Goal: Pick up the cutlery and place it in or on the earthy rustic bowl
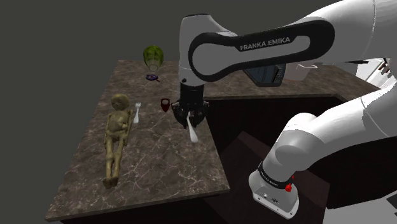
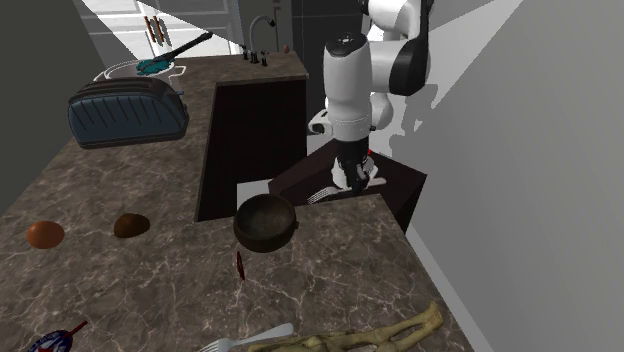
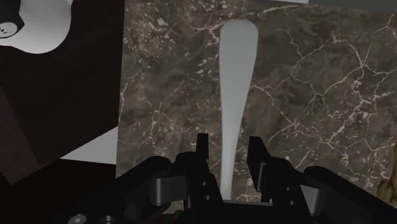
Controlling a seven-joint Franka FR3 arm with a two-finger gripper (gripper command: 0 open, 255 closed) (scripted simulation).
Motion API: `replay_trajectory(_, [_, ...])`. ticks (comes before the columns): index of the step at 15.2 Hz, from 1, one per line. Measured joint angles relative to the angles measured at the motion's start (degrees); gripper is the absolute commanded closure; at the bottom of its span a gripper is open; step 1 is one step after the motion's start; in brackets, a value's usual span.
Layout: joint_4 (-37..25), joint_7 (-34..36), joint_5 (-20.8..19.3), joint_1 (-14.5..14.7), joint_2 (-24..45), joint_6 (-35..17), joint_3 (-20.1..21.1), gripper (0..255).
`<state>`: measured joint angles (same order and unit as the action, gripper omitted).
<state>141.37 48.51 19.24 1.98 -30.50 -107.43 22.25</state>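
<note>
We see the all-black two-finger gripper [image 3: 229,140] open around the handle of a slim white fork [image 3: 236,83], which slants down from the fingers over the dark brown veined stone countertop [image 1: 159,159]. The dark brown round bowl [image 2: 265,222] sits near the fork, apart from it, toward the second exterior view's left.

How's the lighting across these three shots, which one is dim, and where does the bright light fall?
Shoulder view: dim overall, the marble counter dark, the white arm standing out. Second exterior view: brighter, with hard-edged light patches on the grey wall behind the arm. Wrist view: evenly lit, the pale cutlery between the open fingers of the end effector looks flat, no glare.
</note>
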Motion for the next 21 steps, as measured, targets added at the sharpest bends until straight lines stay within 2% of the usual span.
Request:
replay_trajectory(8, [-5.0, -8.4, -6.1, -5.9, 8.5, -1.7, -6.0, 255])
replay_trajectory(14, [-12.8, -13.6, -10.2, -9.9, 17.6, -2.2, -9.7, 255])
replay_trajectory(17, [-15.8, -15.6, -11.5, -11.2, 21.0, -2.3, -11.1, 255])
replay_trajectory(21, [-14.3, -16.3, -11.8, -11.4, 22.5, -5.0, -11.3, 255])
